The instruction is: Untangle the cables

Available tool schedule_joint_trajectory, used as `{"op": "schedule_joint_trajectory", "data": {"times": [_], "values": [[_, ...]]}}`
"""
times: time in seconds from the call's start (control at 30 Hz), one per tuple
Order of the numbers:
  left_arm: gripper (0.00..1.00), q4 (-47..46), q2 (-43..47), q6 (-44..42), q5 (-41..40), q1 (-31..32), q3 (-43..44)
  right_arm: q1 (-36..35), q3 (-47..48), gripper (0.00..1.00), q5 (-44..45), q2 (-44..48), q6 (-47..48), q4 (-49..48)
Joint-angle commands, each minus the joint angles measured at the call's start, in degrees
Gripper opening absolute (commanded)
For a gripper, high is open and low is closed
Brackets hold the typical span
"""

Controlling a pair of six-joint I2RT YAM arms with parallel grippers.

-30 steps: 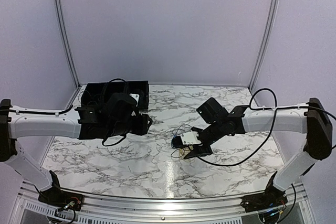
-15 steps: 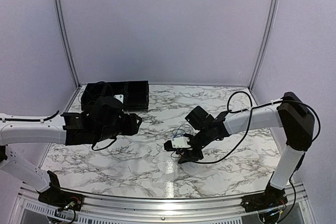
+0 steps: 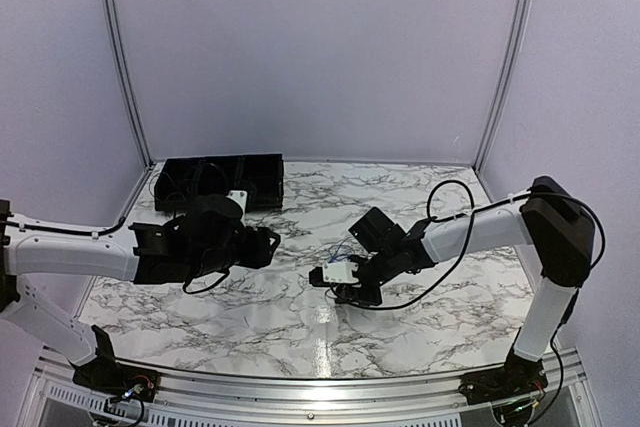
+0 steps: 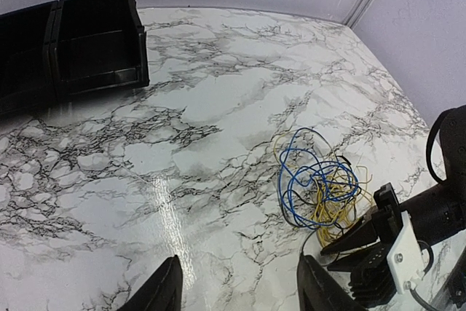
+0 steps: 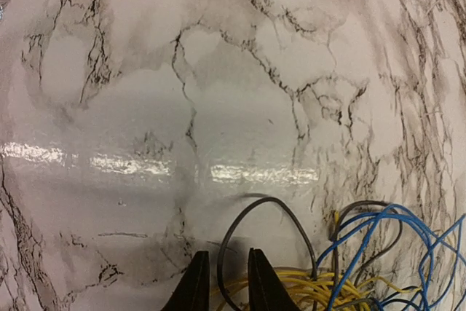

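**right claw at the cables, left claw well off**

The cables lie in one loose heap mid-tabletop, blue loops over yellow. Right arm is nearer, its tips at the heap's edge and almost pressed together. A dark strand runs into the gap; can't tell if it's pinched. The left claw is spread and empty, with the heap ahead-right of it.

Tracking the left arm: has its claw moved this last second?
Yes. The left claw pulled back toward the near edge, away from the black bin.
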State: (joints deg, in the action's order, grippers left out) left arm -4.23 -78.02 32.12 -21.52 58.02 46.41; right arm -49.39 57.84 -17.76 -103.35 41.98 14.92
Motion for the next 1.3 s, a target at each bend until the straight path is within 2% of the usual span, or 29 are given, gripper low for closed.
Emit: {"op": "schedule_joint_trajectory", "data": {"times": [0.0, 0.1, 0.23, 0.37, 0.5, 0.73, 0.87, 1.0, 1.07, 1.17, 1.27], "values": [[0.56, -1.92, -3.35, -2.94, 2.08, 0.16, 3.63, -1.23, -1.94, 0.19, 1.37, 1.48, 1.26, -0.76], [0.56, -2.52, -5.29, -2.32, 2.96, 0.16, 4.19, -1.24, -1.59, 0.16, 1.65, 1.40, 1.05, -0.79], [0.57, -4.91, -6.46, -2.23, 3.77, 0.16, 3.11, -1.01, 2.34, 0.00, 0.79, 3.83, 0.57, 2.15], [0.59, -8.38, -6.32, -4.77, 5.80, 0.16, 1.84, 0.07, 11.13, 0.00, -4.75, 9.73, -2.12, 11.55], [0.61, -16.40, -6.12, -12.91, 11.93, 1.09, 1.97, 2.04, 18.62, 0.00, -7.66, 12.73, -5.90, 18.31], [0.62, -18.20, -11.47, -19.84, 15.30, 2.16, 9.92, 5.39, 26.88, 0.00, -7.81, 14.90, -8.85, 22.79], [0.62, -22.82, -18.45, -20.37, 15.50, 2.19, 13.61, 5.67, 33.71, 0.00, -9.31, 14.43, -9.10, 26.36], [0.61, -27.41, -28.07, -19.89, 15.38, 2.10, 17.98, 5.70, 46.04, 0.00, -11.06, 13.00, -12.66, 31.05], [0.60, -28.63, -32.87, -20.43, 17.98, 2.01, 20.03, 5.69, 54.61, 0.00, -11.84, 11.42, -15.53, 34.16], [0.54, -28.86, -38.91, -19.72, 22.60, 2.01, 23.05, 5.66, 69.31, 0.00, -14.46, 7.94, -21.44, 37.85], [0.47, -29.26, -42.87, -18.09, 25.06, 1.89, 24.75, 5.71, 77.29, 0.00, -13.01, 7.74, -26.47, 35.53]]}}
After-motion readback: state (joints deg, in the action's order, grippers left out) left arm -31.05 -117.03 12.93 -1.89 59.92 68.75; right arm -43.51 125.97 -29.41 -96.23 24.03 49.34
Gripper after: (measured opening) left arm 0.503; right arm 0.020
